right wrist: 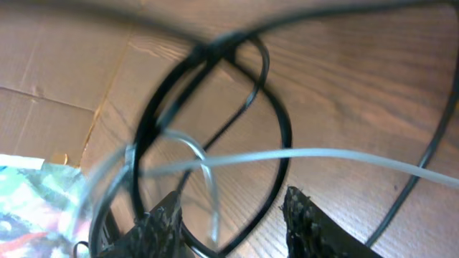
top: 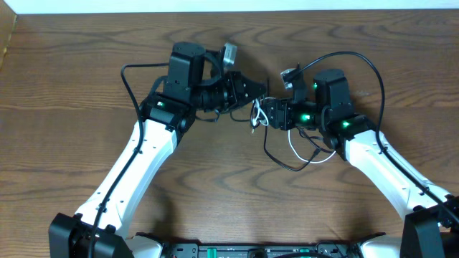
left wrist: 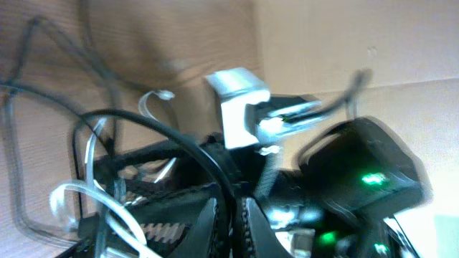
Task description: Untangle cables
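Observation:
The cables (top: 259,115), thin black ones and one white, hang tangled between my two grippers above the table's middle. In the overhead view a black loop (top: 275,154) and a white loop (top: 302,153) trail onto the wood below the right gripper. My left gripper (top: 256,92) is shut on a black cable (left wrist: 188,143), which runs down between its jaws (left wrist: 235,218); white cable (left wrist: 72,193) loops to their left. My right gripper (top: 267,113) faces it, close by. Its jaws (right wrist: 233,211) are open, with black loops (right wrist: 276,115) and the white cable (right wrist: 301,153) passing in front of them.
The wooden table (top: 72,129) carries both arms. Thicker black arm cables (top: 130,79) (top: 373,72) arc over the left arm and the right arm. The right gripper's body with its green light (left wrist: 369,179) fills the right of the left wrist view. Cardboard (right wrist: 43,64) lies past the table edge.

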Action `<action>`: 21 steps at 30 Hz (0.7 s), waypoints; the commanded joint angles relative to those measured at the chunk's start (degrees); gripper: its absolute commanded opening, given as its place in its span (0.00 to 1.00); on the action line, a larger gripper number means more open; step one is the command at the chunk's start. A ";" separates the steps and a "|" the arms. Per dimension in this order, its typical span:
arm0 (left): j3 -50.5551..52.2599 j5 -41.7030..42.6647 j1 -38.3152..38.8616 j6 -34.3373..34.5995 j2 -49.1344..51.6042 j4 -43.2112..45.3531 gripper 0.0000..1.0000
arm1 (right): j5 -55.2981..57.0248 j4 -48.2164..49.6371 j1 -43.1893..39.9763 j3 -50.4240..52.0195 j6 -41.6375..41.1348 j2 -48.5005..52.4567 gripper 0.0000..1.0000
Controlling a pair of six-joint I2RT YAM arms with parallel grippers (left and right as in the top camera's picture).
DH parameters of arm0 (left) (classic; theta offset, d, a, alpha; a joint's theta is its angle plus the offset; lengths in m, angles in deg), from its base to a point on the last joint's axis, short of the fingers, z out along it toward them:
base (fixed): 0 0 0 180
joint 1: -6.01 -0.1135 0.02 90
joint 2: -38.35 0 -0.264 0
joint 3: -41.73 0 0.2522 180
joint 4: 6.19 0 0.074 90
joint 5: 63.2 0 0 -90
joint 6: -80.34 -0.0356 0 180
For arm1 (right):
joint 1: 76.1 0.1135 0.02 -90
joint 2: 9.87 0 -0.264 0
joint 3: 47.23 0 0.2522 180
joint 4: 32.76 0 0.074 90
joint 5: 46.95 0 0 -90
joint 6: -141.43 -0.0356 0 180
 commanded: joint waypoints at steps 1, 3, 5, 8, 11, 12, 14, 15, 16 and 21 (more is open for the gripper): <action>-0.74 6.16 0.13 4.87 -1.38 7.23 0.07 | 4.94 -1.92 1.55 -0.81 -0.83 0.35 0.44; -0.74 6.93 0.13 6.38 -1.38 9.14 0.07 | 7.98 -2.75 2.19 -0.81 -0.85 0.35 0.38; -0.74 7.04 0.13 6.34 -1.38 8.90 0.07 | 9.90 -2.75 2.40 -0.81 -0.83 0.35 0.21; -0.74 7.08 0.13 5.38 -1.38 7.56 0.07 | 13.35 -3.76 2.38 -0.81 -0.79 0.35 0.01; -0.74 4.26 -0.02 -4.00 -1.38 1.70 0.08 | 24.44 -9.44 1.86 -0.81 -0.81 0.35 0.01; -0.72 0.68 -0.28 -7.19 -1.38 -2.69 0.07 | 29.49 -12.52 1.33 -0.81 -0.83 0.35 0.01; -0.74 -9.51 -1.09 -12.59 -1.38 -11.37 0.07 | 37.13 -17.77 0.24 -0.81 -0.81 0.35 0.01; -0.74 -15.19 -1.62 -14.53 -1.38 -15.10 0.07 | 40.17 -19.96 -0.31 -0.81 -0.81 0.33 0.01; -0.74 -23.08 -2.36 -15.69 -1.38 -19.17 0.07 | 44.19 -22.80 -1.18 -0.81 -0.81 0.33 0.01; -0.74 -40.96 -6.84 -15.87 -1.44 -25.57 0.08 | 51.91 -28.48 -4.90 -0.81 -0.79 0.33 0.01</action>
